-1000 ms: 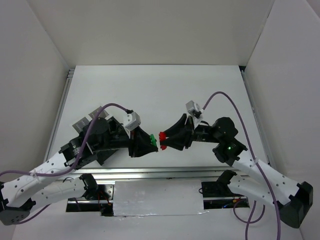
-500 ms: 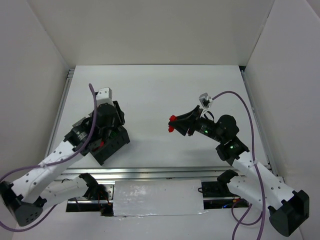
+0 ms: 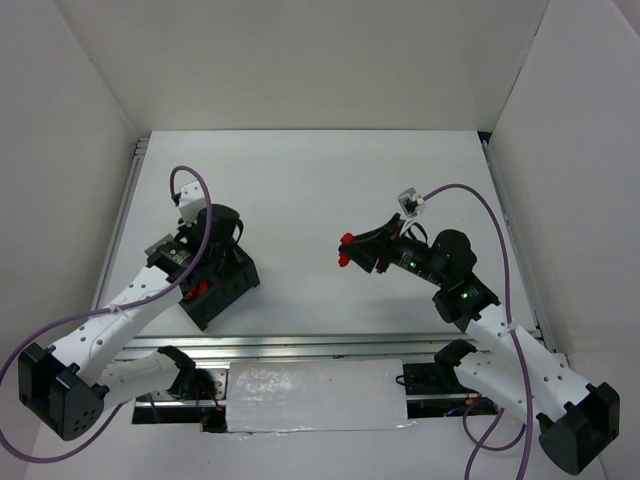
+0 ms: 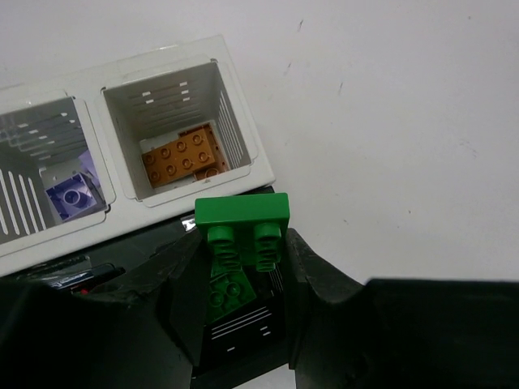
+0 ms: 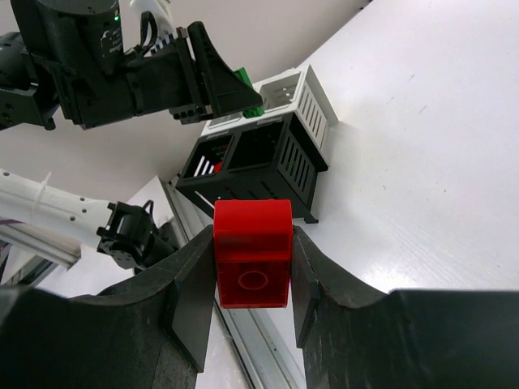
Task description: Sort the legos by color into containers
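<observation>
My left gripper (image 4: 246, 241) is shut on a green brick (image 4: 242, 217) and holds it just above a black compartment of the box (image 4: 243, 138). Another green brick (image 4: 225, 293) lies in that compartment. The white compartments beside it hold an orange brick (image 4: 182, 154) and a lilac brick (image 4: 73, 194). In the top view the left gripper (image 3: 214, 234) hangs over the black box (image 3: 232, 290) at the near left. My right gripper (image 3: 348, 252) is shut on a red brick (image 5: 252, 253) and holds it in the air mid-table, well right of the box (image 5: 276, 158).
Something red (image 3: 200, 290) lies in a near compartment of the box. A metal rail (image 3: 320, 345) runs along the table's near edge. White walls stand left, right and behind. The left arm (image 5: 122, 65) shows above the box in the right wrist view.
The grippers were tip to tip at mid-table. The left arm has swung left with the green brick to over the box. The right gripper has drawn back and down with the red brick.
</observation>
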You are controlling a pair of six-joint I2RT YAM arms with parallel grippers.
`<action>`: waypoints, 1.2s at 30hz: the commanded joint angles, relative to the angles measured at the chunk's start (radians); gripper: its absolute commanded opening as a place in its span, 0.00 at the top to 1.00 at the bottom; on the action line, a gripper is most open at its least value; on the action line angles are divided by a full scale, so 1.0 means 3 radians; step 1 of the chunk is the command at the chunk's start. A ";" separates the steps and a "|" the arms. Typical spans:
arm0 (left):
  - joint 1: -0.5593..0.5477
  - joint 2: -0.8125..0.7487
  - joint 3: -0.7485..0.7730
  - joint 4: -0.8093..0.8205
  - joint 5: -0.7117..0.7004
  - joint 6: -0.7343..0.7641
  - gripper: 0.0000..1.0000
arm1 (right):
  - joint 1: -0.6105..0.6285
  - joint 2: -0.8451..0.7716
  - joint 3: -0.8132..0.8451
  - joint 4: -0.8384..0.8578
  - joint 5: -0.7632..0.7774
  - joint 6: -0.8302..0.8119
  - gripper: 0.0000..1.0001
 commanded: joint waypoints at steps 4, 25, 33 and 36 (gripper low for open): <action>0.0010 -0.0208 -0.0213 0.0129 -0.0004 -0.0156 0.73 | -0.0015 0.0040 0.0148 0.0076 0.0000 -0.0033 1.00; 0.0010 -0.0469 -0.0137 -0.0156 0.0135 -0.0191 0.17 | 0.0111 0.0473 0.0423 -0.0087 0.0092 0.0034 1.00; 0.0169 -0.0285 0.1129 -0.1336 -0.0407 -0.0090 0.00 | 0.1216 0.1205 0.1119 -0.0375 0.1401 -0.0135 1.00; 0.0327 -0.0188 0.1625 -0.1552 -0.0682 0.0105 0.00 | 0.1518 0.1679 0.1308 -0.0175 0.1524 -0.0180 1.00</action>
